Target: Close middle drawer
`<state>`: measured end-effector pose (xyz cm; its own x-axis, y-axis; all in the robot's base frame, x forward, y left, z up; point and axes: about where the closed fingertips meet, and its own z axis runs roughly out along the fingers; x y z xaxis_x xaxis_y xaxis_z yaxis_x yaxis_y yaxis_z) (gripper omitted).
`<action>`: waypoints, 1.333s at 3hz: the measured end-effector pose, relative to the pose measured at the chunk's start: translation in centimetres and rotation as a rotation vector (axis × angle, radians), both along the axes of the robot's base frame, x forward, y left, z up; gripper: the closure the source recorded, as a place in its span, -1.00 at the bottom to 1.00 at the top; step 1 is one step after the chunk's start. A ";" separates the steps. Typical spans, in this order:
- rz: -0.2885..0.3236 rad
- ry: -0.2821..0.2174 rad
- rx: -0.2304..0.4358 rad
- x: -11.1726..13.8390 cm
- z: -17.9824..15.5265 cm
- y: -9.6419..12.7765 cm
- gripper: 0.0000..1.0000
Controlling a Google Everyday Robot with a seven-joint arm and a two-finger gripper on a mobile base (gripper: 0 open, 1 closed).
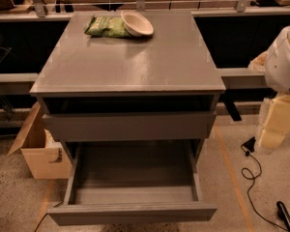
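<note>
**Cabinet and drawers, nearest to farthest.** Nearest you, low on the front of the grey cabinet [150, 64], the middle drawer [130, 213] stands pulled far out, with its inside bare. It is judged to be the middle one because it is the only drawer drawn wide, and whatever lies beneath it is hidden. Directly above it, the upper drawer [130, 125] sits nearly flush with the cabinet front, with a dark gap above its panel.

To the cabinet's right, at about the height of the upper drawer, the gripper [278, 123] hangs off the floor, well apart from both drawer fronts and touching nothing. You cannot tell whether it is spread or closed. A black cable [251, 170] lies on the floor below it. A cardboard box [38, 153] rests against the cabinet's left side.

At the far edge of the cabinet top, a pale bowl [137, 23] lies partly over a green snack bag [105, 27].

**Progress.** Nothing of the closing shows as done. You have yet to bring the gripper across to the drawn-out front and push it fully in.
</note>
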<state>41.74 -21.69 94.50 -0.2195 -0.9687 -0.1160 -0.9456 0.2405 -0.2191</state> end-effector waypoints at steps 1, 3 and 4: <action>-0.049 0.081 -0.035 -2.5 -5.6 -1.1 -1.00; -0.132 0.165 -0.003 -4.7 -13.4 -2.5 -1.00; -0.136 0.187 0.023 -4.8 -14.8 -2.4 -1.00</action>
<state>36.97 -24.14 79.66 -0.3673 -0.9264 -0.0832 -0.9278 0.3712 -0.0364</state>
